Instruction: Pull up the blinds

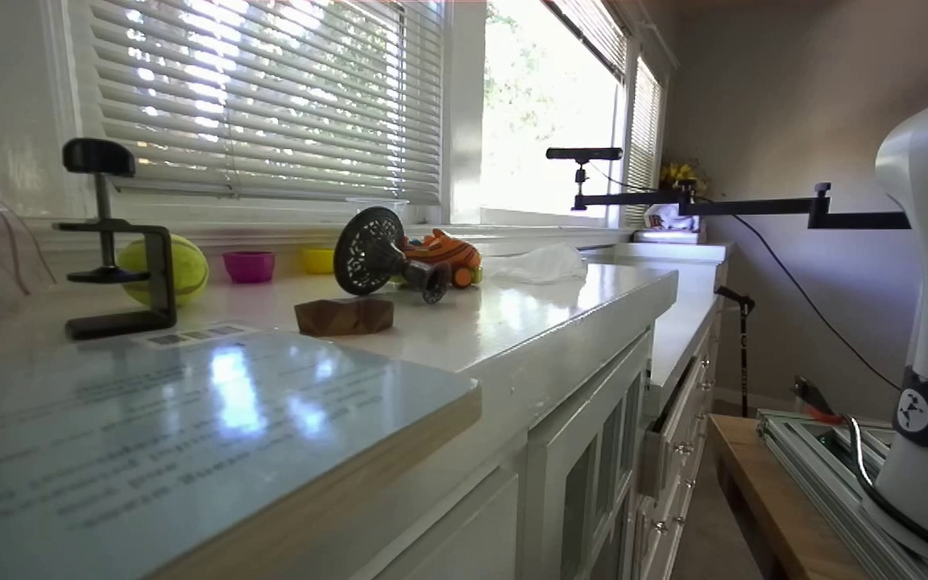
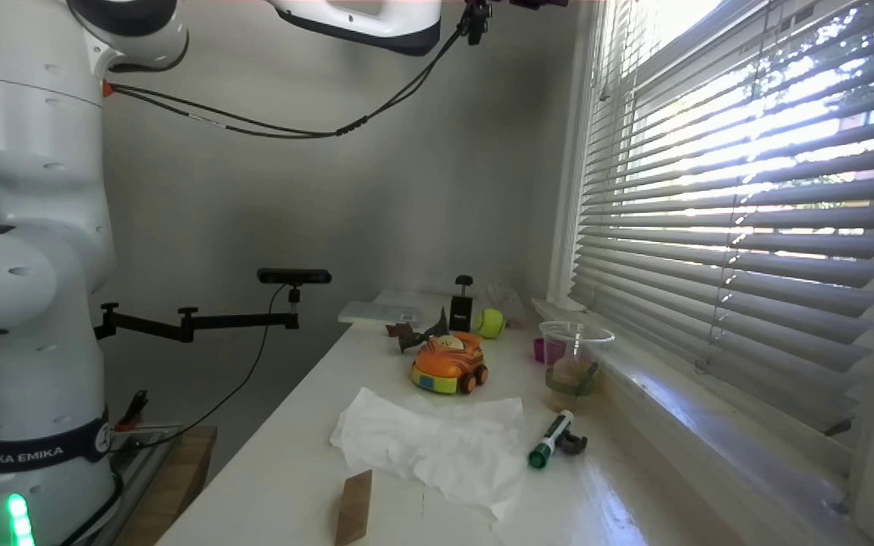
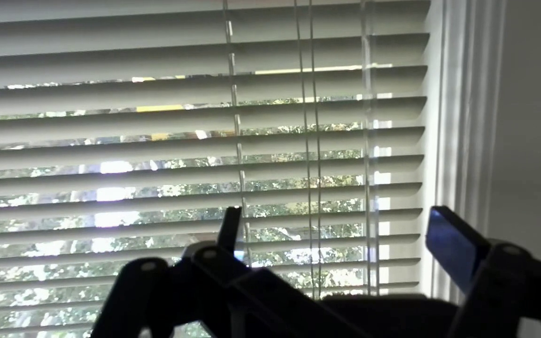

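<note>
While the jaws stand wide apart in the wrist view, with nothing to be seen gripped in them, the blinds hang let down in front, daylight showing through. Two cords and a clear rod run down the right part of the blinds; in that view they appear between the jaws, though how near in depth I cannot tell. In an exterior view the blinds take up the right side, coming down near the sill, and the arm rises at the left, its far end cut off by the top edge. On the surface the paper lies crumpled at the near end, the marker to its right. Farther back sits the car, left of the cup. At the far end the clamp stands upright, the ball just beside it on the right, and the stand lies on its side.
</note>
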Tool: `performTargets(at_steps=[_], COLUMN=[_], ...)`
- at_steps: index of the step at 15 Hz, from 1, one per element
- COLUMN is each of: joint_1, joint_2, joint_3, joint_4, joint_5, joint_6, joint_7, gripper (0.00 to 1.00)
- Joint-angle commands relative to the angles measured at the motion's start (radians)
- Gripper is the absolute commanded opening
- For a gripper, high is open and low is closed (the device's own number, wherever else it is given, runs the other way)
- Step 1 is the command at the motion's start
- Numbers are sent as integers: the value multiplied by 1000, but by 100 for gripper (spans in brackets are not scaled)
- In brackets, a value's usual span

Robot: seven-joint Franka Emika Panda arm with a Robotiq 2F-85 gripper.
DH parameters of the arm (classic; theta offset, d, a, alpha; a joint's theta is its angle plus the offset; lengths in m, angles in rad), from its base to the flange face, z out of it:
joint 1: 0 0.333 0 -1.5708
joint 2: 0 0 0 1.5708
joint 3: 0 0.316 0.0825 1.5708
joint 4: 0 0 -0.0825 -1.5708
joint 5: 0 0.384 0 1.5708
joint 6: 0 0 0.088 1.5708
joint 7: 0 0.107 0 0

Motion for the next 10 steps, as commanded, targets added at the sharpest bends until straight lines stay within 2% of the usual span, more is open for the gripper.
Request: performTargets(at_steps=[1,10], joint_1=[-5,-47], joint_2=[-31,46], joint_3=[-6,-51], joint_4=[-29,-20], joint_5=[-17,61], joint_6=[-32,54], joint_7=[4,-35], gripper=[100,100])
